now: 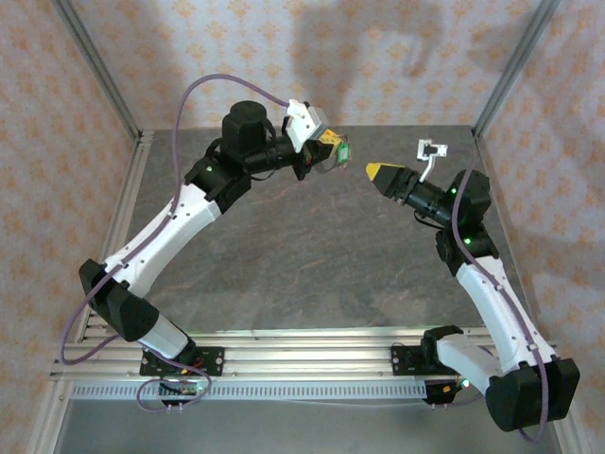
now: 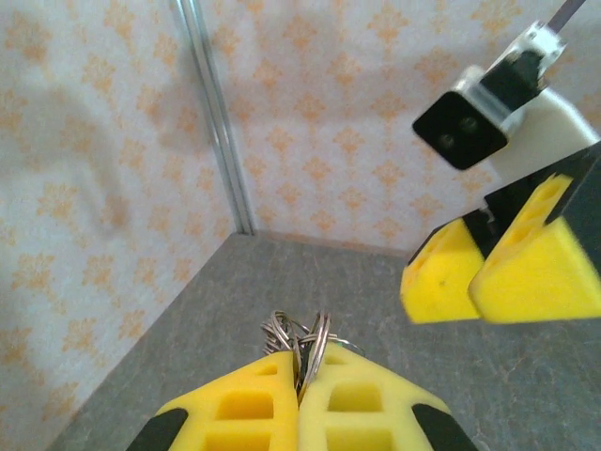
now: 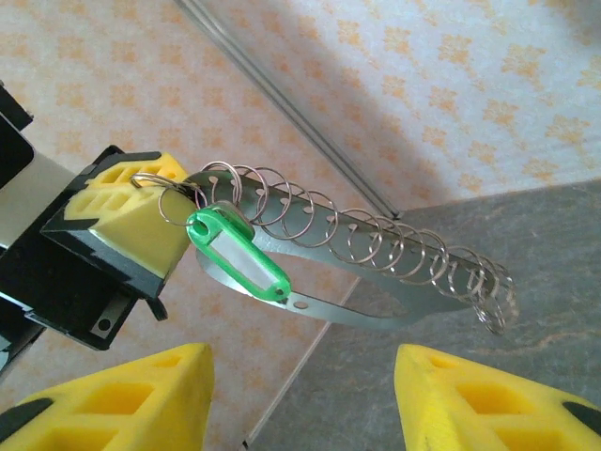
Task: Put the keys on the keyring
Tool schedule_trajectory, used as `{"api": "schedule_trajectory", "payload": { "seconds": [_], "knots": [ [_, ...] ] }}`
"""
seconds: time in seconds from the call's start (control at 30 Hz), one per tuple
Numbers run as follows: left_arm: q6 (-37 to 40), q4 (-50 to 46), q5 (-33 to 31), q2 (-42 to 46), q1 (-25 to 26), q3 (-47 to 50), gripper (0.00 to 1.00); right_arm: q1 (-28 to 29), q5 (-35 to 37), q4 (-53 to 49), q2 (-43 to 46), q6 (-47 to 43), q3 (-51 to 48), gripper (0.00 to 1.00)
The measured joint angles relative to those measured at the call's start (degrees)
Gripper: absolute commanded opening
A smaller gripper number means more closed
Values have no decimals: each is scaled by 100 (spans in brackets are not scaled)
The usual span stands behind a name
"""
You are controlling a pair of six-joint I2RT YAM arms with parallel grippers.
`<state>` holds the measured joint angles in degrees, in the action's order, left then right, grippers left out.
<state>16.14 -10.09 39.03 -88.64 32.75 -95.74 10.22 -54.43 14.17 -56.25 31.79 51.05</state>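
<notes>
My left gripper (image 1: 333,151) is raised over the back of the table and is shut on the keyring (image 3: 376,235). The keyring is a long silvery strap bent into a narrow loop, with several wire rings along its top edge. Its rings (image 2: 310,338) bunch between the left fingers (image 2: 244,395). The bright green plastic key tag hangs from a ring close to the left gripper (image 3: 131,202). My right gripper (image 1: 374,172) faces it from the right, a short gap away. It stands open (image 3: 300,362) below the strap with nothing between its fingers.
The grey table (image 1: 302,255) lies far below both grippers. Patterned walls and metal corner posts (image 1: 99,71) close it in on three sides. The right gripper (image 2: 467,287) hangs close to the left wrist camera's right side.
</notes>
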Motion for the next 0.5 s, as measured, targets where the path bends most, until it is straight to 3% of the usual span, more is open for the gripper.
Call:
{"api": "schedule_trajectory", "payload": {
  "seconds": [0.5],
  "knots": [
    [39, -501, 372, -201, 66, -413, 0, 439, -302, 2, -448, -623, 634, 53]
  ]
}}
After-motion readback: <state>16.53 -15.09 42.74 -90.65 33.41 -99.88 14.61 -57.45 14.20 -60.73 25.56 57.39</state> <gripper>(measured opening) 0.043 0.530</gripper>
